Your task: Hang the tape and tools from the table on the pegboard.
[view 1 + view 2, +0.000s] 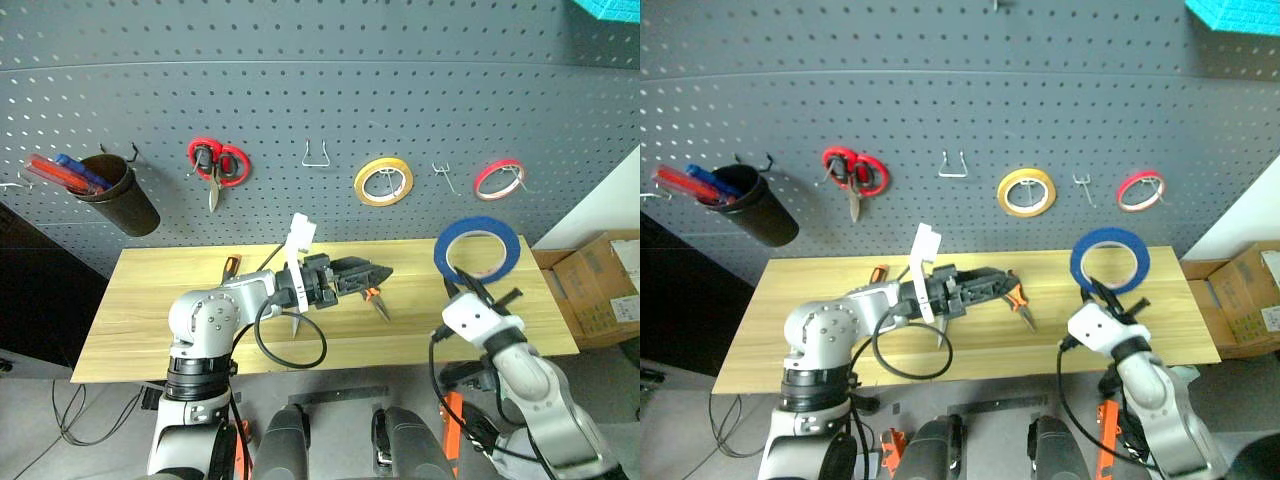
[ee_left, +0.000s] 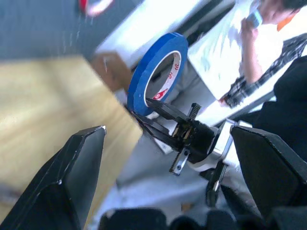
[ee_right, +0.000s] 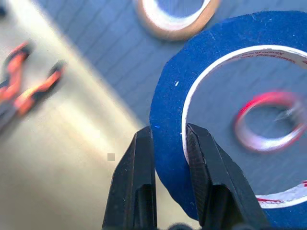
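My right gripper (image 3: 168, 132) is shut on the rim of the blue tape (image 3: 168, 96). It holds the ring upright above the right end of the table (image 1: 150, 300), in front of the pegboard (image 1: 300, 90). My left gripper (image 1: 382, 272) is open and empty, pointing right over the table's middle. Its fingers (image 2: 81, 167) frame the tape (image 2: 139, 81) in the left wrist view. The orange-and-black pliers (image 1: 377, 301) lie just behind and below the left gripper. An orange screwdriver handle (image 1: 230, 265) pokes out behind the left arm. A thin blade tip (image 1: 297, 322) shows under that arm.
On the pegboard hang a black cup with pens (image 1: 115, 195), red-handled scissors (image 1: 215, 165), a yellow roll (image 1: 383, 182) and a red roll (image 1: 499, 178). Bare hooks (image 1: 318, 155) (image 1: 443, 177) sit between them. A cardboard box (image 1: 600, 285) stands right of the table. A person (image 2: 268, 57) is nearby.
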### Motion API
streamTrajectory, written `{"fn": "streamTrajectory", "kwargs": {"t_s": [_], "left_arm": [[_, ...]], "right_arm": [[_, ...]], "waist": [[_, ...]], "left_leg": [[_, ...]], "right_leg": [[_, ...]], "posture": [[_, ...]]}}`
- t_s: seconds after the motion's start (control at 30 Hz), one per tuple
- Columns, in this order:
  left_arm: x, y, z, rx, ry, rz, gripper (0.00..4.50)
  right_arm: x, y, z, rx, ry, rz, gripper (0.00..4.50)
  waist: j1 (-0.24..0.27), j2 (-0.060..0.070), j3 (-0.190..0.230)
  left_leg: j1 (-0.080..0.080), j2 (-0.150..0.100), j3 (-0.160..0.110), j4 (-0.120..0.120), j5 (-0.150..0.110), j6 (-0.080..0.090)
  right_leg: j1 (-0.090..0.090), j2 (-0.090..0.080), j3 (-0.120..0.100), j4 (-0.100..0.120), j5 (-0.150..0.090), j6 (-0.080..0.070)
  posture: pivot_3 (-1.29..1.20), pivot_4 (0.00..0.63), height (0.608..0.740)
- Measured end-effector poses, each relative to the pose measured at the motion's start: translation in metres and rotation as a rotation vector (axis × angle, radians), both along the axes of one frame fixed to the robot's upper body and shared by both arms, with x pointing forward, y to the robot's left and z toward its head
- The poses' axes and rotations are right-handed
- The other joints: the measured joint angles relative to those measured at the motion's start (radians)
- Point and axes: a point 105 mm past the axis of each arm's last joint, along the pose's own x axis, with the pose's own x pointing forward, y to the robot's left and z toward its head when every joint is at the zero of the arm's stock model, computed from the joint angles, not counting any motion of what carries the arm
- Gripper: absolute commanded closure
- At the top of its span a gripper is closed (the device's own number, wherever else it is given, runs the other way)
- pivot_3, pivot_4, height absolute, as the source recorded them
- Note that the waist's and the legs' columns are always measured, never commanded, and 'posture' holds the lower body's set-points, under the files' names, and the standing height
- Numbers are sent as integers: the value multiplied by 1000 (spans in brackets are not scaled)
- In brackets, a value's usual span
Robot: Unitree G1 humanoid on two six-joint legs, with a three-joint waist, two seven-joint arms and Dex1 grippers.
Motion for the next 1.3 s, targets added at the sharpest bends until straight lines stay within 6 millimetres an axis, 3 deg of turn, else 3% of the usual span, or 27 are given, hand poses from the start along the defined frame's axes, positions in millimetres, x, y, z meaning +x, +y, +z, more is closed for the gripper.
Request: {"fn": "streamTrajectory", "kwargs": {"t_s": [0.17, 0.3, 0.5, 0.67, 1.07, 1.23, 1.3], "left_arm": [[27, -4, 4, 1, -32, 87, 0], [35, -13, 9, -19, -58, 99, 0], [35, -24, 7, -35, -57, 86, 0], [34, -26, 6, -30, -61, 77, 0], [36, -29, 7, -26, -62, 73, 0], [37, -26, 5, -11, -62, 83, 0], [34, -16, -7, 32, -65, 108, 0]], "right_arm": [[41, 0, 10, -18, -54, 46, 3952], [60, 1, 12, 7, -31, 94, 3952], [73, -5, -7, 96, 137, 152, 3952], [76, 1, -7, 187, 219, 226, 3952], [78, -4, -11, 268, 269, 176, 29], [62, -4, -23, 296, 313, 135, 8], [48, 0, -36, 353, 382, 94, 8]], "waist": [[2, -5, -21], [4, -6, -27], [2, -6, -28], [1, -6, -28], [2, -5, -28], [2, -5, -28], [2, -5, -28]], "left_leg": [[1, 0, 0, 2, 2, 3], [1, 0, 2, 2, 2, 3], [1, 0, 2, 2, 2, 2], [3, 1, 3, 2, 2, 2], [4, 2, 4, 2, 3, 1], [4, 2, 4, 2, 3, 2], [5, 3, 5, 1, 3, 2]], "right_leg": [[2, 2, 3, 0, 4, -3], [2, 2, 4, 0, 4, -3], [2, 3, 5, 0, 7, -8], [2, 3, 6, 2, 7, -8], [2, 3, 7, 3, 8, -8], [2, 4, 7, 3, 7, -8], [2, 4, 8, 3, 7, -8]], "posture": [[-7, 78, 740], [0, 76, 740], [6, 83, 740], [4, 92, 740], [-1, 109, 740], [4, 139, 740], [9, 149, 740]]}}
